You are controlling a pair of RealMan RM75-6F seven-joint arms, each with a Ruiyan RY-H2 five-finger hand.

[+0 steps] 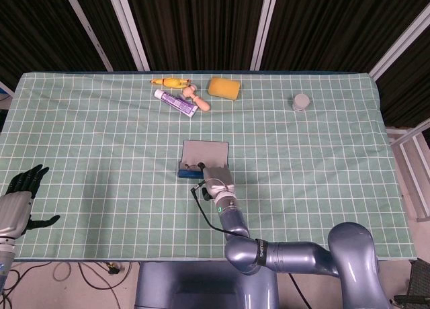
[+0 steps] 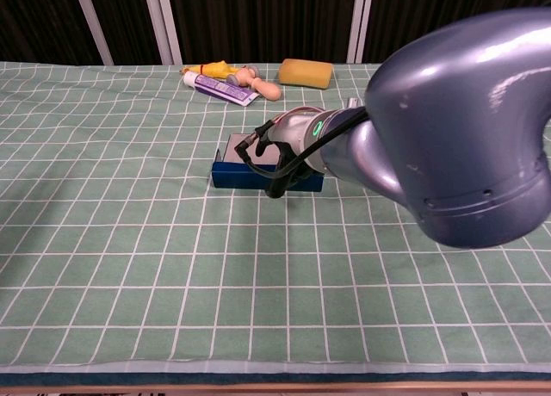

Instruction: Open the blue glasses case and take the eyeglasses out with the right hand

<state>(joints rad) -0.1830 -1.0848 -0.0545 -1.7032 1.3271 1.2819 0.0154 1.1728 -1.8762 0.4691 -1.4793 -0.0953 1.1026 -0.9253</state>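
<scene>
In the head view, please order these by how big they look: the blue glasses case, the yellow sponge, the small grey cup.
1. blue glasses case, partly hidden by the right hand
2. yellow sponge
3. small grey cup

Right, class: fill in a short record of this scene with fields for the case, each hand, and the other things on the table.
case: blue glasses case, lid open, near the middle of the green checked tablecloth
right hand: right hand at the case's near edge; fingers hidden, grip cannot be told
left hand: left hand at the table's near left edge, fingers spread, holding nothing
far side: toothpaste tube, yellow toy, wooden piece, yellow sponge
far right: small grey cup
</scene>
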